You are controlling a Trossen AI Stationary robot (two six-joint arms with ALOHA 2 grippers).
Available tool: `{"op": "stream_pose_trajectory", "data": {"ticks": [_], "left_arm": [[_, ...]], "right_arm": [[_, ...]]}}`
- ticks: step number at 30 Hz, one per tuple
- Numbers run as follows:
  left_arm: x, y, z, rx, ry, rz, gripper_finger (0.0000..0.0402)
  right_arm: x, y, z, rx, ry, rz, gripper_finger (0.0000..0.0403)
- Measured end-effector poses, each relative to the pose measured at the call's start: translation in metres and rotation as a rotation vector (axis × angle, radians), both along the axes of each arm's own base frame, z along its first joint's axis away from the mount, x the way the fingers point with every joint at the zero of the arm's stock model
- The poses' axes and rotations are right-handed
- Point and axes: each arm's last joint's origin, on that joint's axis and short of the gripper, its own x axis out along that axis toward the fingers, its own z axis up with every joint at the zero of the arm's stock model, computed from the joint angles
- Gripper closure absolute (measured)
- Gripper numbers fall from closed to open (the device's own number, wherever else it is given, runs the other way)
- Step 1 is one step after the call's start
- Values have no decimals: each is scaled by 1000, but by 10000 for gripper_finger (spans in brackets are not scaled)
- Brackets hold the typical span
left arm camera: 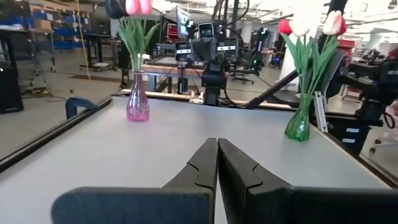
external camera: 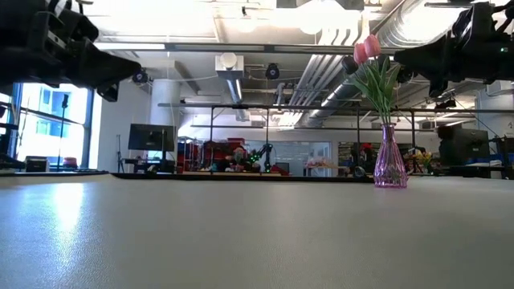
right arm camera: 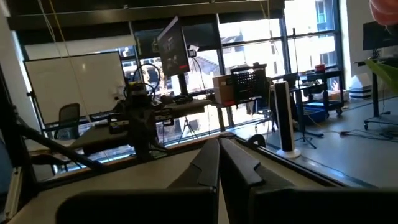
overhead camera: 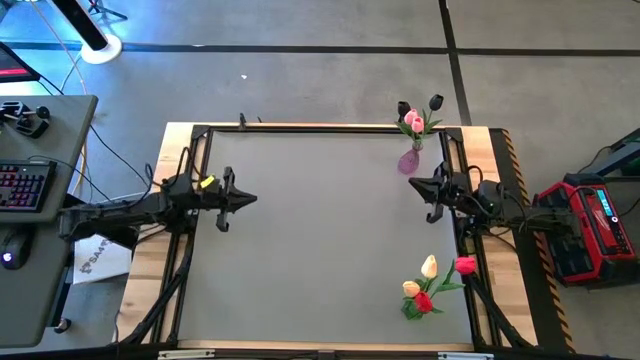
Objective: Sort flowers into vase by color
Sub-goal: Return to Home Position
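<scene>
Hanging above the left side of the table [overhead camera: 320, 230], the left tool [overhead camera: 252, 199] is fully closed and has hold of nothing. Its wrist view shows the two dark fingers [left arm camera: 204, 167] meeting along a thin line. Opposite it, well apart across the bare grey top, the right tool [overhead camera: 414, 185] hangs over the right side. It is closed the same way, with its fingers [right arm camera: 235, 167] pressed together and nothing between them. The two tools point at each other, and from table height both arms show only high up, clear of the surface.

Just beside the right tool, toward the far right corner, a pink vase [overhead camera: 408, 161] stands upright. It carries the pink and black tulips [overhead camera: 413, 121], with the pink heads in the middle and the black ones spread to either side. At the near right corner stands a green vase [overhead camera: 411, 310] with the red and cream tulips [overhead camera: 429, 267] fanning out of it. The left wrist view shows both vases upright on the table, the pink one and the green one set well apart.
</scene>
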Motion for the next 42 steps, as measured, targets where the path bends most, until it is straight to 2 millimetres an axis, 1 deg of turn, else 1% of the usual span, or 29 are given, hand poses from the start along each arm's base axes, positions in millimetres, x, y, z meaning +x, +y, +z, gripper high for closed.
{"op": "stream_pose_trajectory", "data": {"ticks": [6,11,16,23,33,39,42], "left_arm": [[2,-8,0,23,1,24,401],[2,-12,0,-2,-1,20,401],[2,-16,0,-10,2,-14,401],[2,-16,0,15,2,12,401],[-6,-17,0,32,-13,4,401],[-6,-17,-2,-28,1,6,402],[-6,-17,-2,-21,7,7,401]], "right_arm": [[1,0,-3,-39,40,10,403],[1,3,-4,-75,65,86,403],[2,5,-10,-28,111,159,403],[2,5,-11,-22,126,175,403],[2,5,-14,97,127,194,403],[2,5,-19,115,175,192,403],[2,5,-21,119,195,191,403]]}}
